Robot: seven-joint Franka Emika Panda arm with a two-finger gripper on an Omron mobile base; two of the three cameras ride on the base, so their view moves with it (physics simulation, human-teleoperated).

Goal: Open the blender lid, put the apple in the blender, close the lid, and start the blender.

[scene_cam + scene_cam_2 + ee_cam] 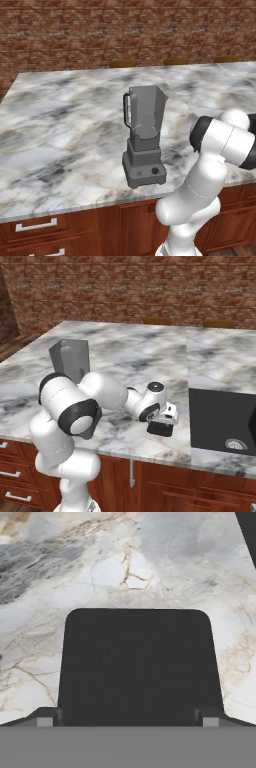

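The tall grey blender (145,137) stands on the marble counter with its jar rim open and no cap on it. Part of its jar (70,358) shows behind my arm. Off to the blender's right, my gripper (161,423) hangs just above the counter, shut on the black squarish blender lid (160,429). In the hand view the blender lid (137,662) spans the gap between my two fingertips (45,719), flat over the marble. The apple is out of view.
A flat black cooktop with a round dial is set into the counter just right of the gripper; its corner (248,532) shows in the hand view. The counter's front edge (150,456) lies close below the lid. Wooden drawers (35,227) sit beneath.
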